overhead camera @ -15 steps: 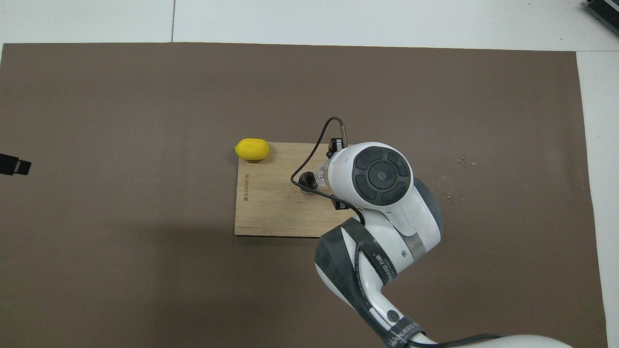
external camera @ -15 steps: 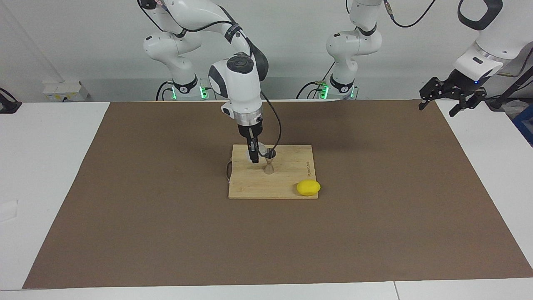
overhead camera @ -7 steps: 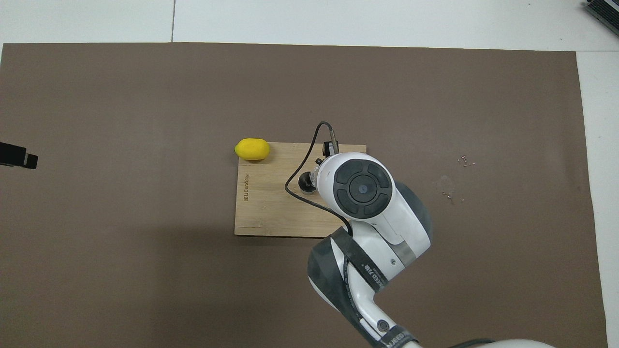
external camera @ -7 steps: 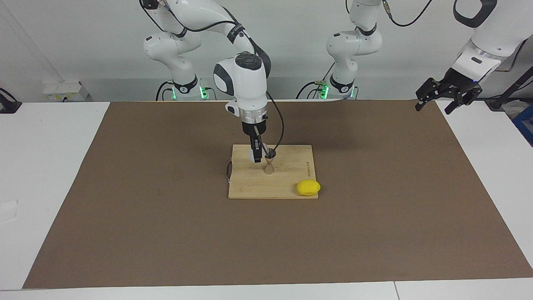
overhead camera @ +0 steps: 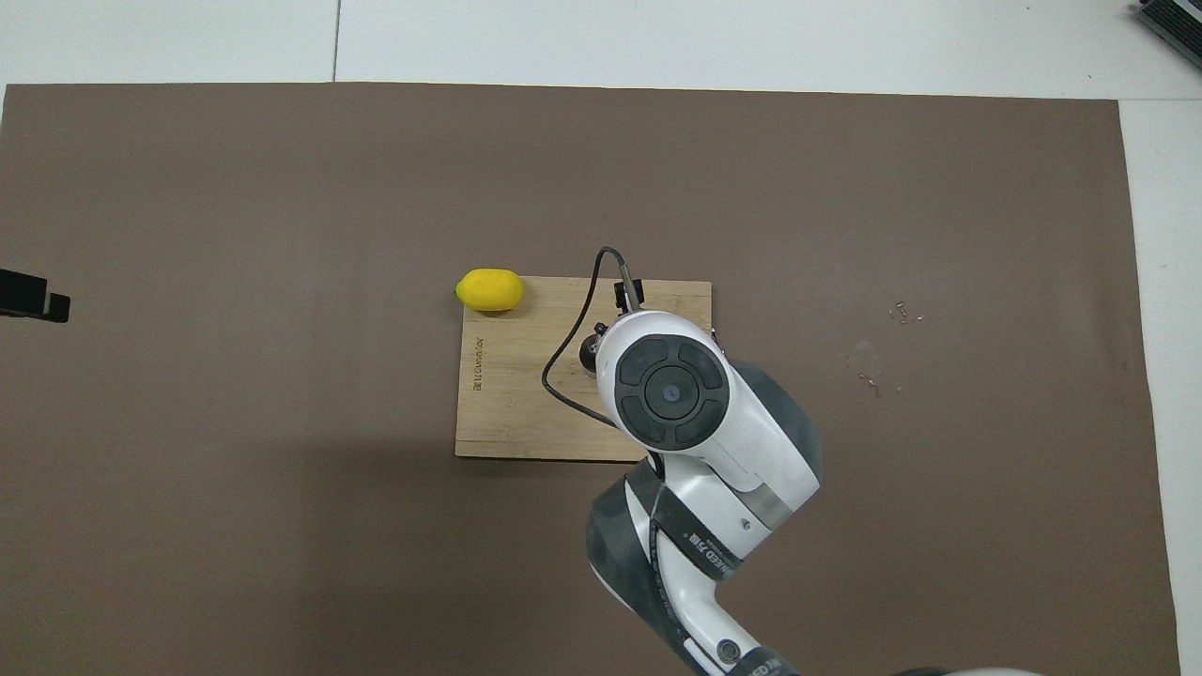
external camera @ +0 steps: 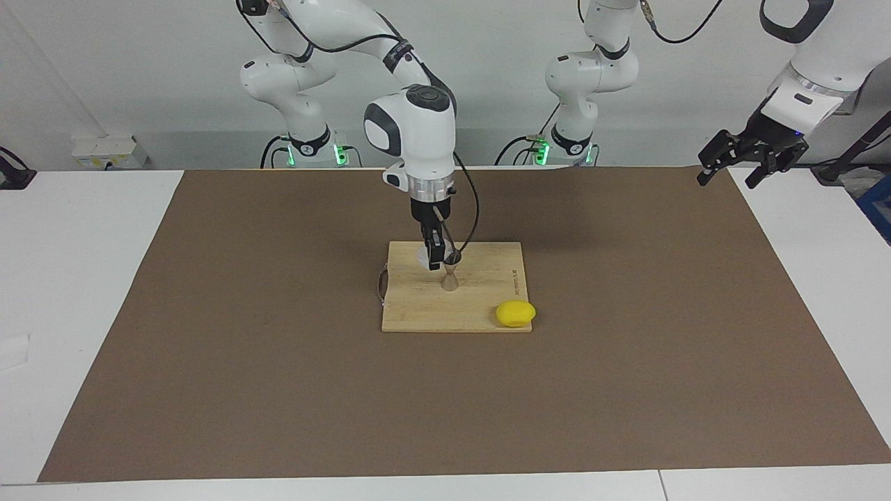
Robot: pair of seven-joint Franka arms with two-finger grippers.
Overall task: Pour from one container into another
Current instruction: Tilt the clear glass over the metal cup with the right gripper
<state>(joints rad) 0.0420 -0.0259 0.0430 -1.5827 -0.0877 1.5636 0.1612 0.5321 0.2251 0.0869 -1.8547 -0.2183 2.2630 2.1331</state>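
Observation:
The small grey metal jigger stands upright on the wooden cutting board; from above only its dark mouth shows. My right gripper points straight down, just beside the jigger toward the right arm's end. It is shut on the clear glass cup, which shows as a pale shape low over the board next to the jigger's rim. In the overhead view the right wrist hides the cup. My left gripper waits open, high over the edge of the mat at the left arm's end.
A yellow lemon lies at the board's corner farthest from the robots, toward the left arm's end. A brown mat covers the table. A cable loops from the right wrist over the board.
The right wrist has swung upright and shifted toward the jigger. The cup has stayed about where it was, beside the jigger. The left gripper drifted slightly.

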